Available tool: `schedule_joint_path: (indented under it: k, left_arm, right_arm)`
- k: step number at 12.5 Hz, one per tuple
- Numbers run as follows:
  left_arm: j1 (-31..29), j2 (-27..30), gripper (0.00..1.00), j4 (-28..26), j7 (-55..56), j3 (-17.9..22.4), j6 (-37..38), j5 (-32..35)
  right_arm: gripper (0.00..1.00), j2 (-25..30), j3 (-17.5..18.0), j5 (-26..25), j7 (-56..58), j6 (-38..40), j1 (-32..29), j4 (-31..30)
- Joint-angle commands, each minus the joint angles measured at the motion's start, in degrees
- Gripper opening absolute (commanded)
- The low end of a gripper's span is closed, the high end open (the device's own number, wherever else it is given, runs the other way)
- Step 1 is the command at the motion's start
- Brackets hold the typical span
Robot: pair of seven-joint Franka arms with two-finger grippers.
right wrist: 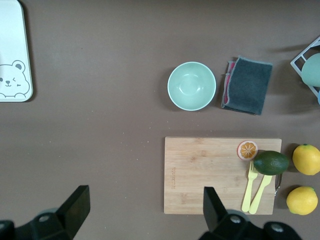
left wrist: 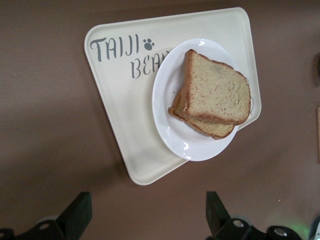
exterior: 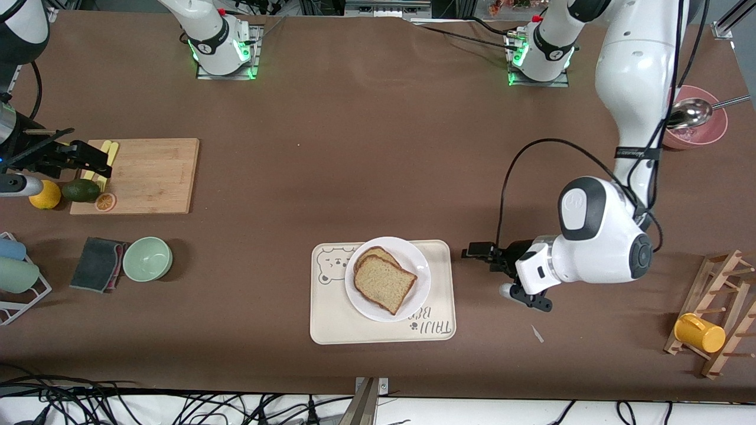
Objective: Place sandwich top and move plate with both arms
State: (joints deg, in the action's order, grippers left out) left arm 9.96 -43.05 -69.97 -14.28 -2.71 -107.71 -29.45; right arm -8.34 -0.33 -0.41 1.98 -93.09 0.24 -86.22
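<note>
The sandwich top (exterior: 385,284) (left wrist: 218,90), a speckled tan slice with brown crust, lies on a second slice on the white plate (exterior: 413,260) (left wrist: 172,130). The plate sits on the cream bear tray (exterior: 331,319) (left wrist: 125,115). My left gripper (exterior: 487,254) (left wrist: 148,212) hovers open and empty over the bare table, just off the tray's corner toward the left arm's end. My right gripper (exterior: 88,156) (right wrist: 145,210) hangs open and empty over the cutting board (exterior: 147,175) (right wrist: 210,175) at the right arm's end.
On the board lie a yellow fork and knife, an avocado (exterior: 81,190) and an orange slice (exterior: 105,202), with a lemon (exterior: 45,195) beside it. A green bowl (exterior: 147,258) and grey cloth (exterior: 97,264) sit nearer. A pink bowl (exterior: 706,133) and a mug rack (exterior: 717,307) stand at the left arm's end.
</note>
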Motion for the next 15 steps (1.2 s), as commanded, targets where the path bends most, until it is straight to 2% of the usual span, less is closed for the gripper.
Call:
schedule_joint_path:
  k: [1, 4, 7, 9, 11, 15]
  left_arm:
    - [-0.8, 5.8, 1.0, -2.1, 2.1, 0.4, 5.6, 8.2]
    - [-1.8, 11.4, 1.0, -2.0, 2.4, 0.5, 13.9, 15.2]
    - [-1.6, 17.5, 1.0, -2.0, 5.4, 0.3, 20.7, 25.0]
    - [-1.2, 21.4, 1.0, -2.5, 7.1, 0.3, 22.1, 28.3]
    - [-1.3, 28.0, 1.0, -7.9, 7.2, 0.2, 22.0, 32.2]
    - [-4.9, 39.4, 1.0, -18.2, 7.1, 0.5, 19.8, 32.3]
  right_arm:
    - [1.0, 0.0, 0.1, -0.6, 0.9, -0.1, -0.1, 1.0]
    - [1.0, -0.4, 0.0, -0.5, 1.1, 0.4, -0.3, 2.4]
    - [1.0, -1.1, 0.0, -0.5, 1.0, 0.7, -0.3, 3.3]
    - [1.0, -1.0, 0.0, -0.1, 1.0, 0.7, -0.2, 3.3]
    - [1.0, -0.8, 0.2, -0.3, 0.9, 0.7, 0.0, 3.3]
    - [1.0, -0.5, 0.0, -0.2, -1.0, 0.8, -0.3, 3.2]
